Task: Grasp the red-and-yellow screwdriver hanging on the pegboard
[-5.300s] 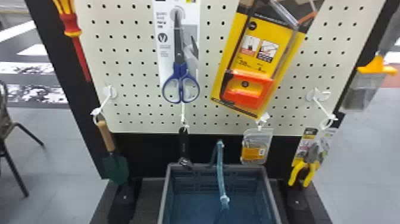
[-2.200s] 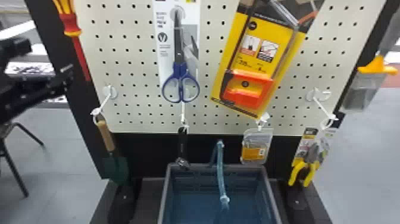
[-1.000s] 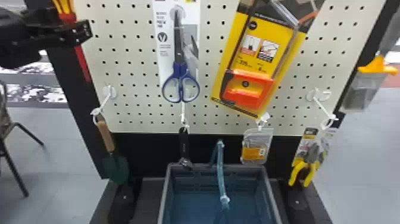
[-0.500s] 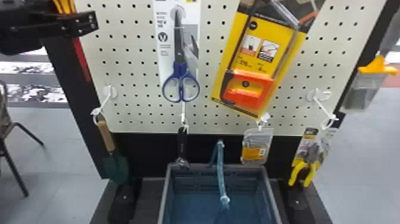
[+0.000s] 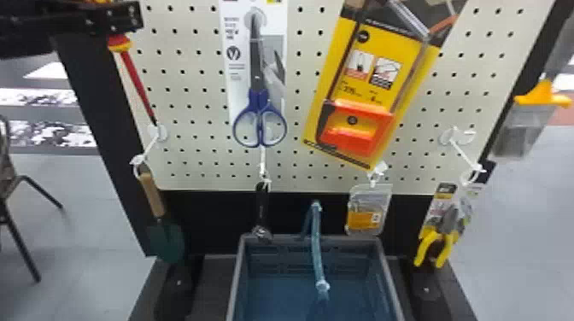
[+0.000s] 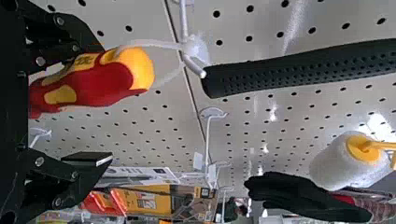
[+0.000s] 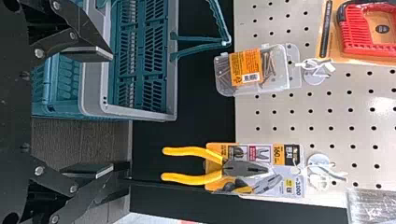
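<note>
In the head view my left gripper (image 5: 128, 17) is at the upper left, in front of the screwdriver's handle. Below it the red shaft of the screwdriver (image 5: 137, 83) slants down to the right across the pegboard's left edge. Seen from the left wrist, my left gripper (image 6: 105, 102) has its fingers wide apart, and the red-and-yellow handle of the screwdriver (image 6: 105, 81) lies between them, nearer one finger. A clear loop joins the handle's end to a white hook (image 6: 194, 60). My right gripper (image 7: 105, 112) is open and holds nothing, near the basket and pliers.
Scissors (image 5: 258, 94), a yellow saw package (image 5: 384, 55), a trowel (image 5: 151, 196), a wrench (image 5: 262, 205) and pliers (image 5: 444, 234) hang on the pegboard (image 5: 196, 102). A basket (image 5: 235, 281) stands below. Beside the left gripper hang a black grip (image 6: 299, 65) and a glove (image 6: 303, 196).
My left arm came in from the left and moved right and up, to the screwdriver's handle. In the last half second the screwdriver's shaft has swung right, its tip now over the pegboard.
</note>
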### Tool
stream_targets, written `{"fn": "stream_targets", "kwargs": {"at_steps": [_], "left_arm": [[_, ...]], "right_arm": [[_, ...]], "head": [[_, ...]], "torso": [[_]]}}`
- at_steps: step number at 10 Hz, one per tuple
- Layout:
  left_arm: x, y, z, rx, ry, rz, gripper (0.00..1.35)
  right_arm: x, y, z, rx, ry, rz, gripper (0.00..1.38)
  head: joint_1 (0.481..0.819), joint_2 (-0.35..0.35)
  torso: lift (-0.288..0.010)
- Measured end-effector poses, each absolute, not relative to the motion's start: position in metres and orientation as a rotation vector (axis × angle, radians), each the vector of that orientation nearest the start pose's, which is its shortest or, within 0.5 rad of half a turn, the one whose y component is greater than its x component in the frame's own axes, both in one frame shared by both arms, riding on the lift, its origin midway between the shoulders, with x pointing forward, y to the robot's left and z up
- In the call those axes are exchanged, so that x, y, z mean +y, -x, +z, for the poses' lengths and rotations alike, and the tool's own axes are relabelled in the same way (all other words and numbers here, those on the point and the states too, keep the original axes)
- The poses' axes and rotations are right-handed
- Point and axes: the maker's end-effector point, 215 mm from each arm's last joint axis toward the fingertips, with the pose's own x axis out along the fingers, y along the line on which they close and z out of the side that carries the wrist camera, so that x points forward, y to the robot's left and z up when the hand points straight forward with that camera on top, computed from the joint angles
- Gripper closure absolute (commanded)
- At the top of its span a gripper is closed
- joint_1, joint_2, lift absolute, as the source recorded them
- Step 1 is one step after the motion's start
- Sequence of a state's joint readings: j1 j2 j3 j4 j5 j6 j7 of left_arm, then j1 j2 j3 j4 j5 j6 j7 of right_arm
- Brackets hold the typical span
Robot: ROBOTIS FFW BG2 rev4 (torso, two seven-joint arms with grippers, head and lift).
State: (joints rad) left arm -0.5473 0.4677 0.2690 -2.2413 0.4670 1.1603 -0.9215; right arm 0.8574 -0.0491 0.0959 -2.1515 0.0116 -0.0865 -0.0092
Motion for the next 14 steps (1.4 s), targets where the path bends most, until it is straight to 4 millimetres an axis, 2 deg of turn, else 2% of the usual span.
{"fn": "stream_targets", "kwargs": {"at_steps": [3,4,5,14], "left_arm": [[0.2054,-0.5070,0.0341,-0.047,-0.173,-0.881,0.93],[0.2072,-0.5081,0.0329,-0.041,-0.174,-0.873,1.11],[0.2090,-0.5092,0.0321,-0.035,-0.177,-0.867,1.20],[0.2107,-0.5101,0.0279,-0.027,-0.182,-0.861,1.20]], "right_arm": [[-0.1803,-0.3270,-0.3929,0.191,-0.018,0.098,0.43],[-0.1804,-0.3272,-0.3922,0.190,-0.018,0.098,0.43],[-0.1804,-0.3270,-0.3923,0.190,-0.018,0.098,0.43],[-0.1802,-0.3248,-0.3940,0.196,-0.019,0.098,0.43]], "head": [[0.549,0.000],[0.549,0.000],[0.549,0.000],[0.549,0.000]], "torso": [[-0.100],[-0.100],[-0.100],[-0.100]]}}
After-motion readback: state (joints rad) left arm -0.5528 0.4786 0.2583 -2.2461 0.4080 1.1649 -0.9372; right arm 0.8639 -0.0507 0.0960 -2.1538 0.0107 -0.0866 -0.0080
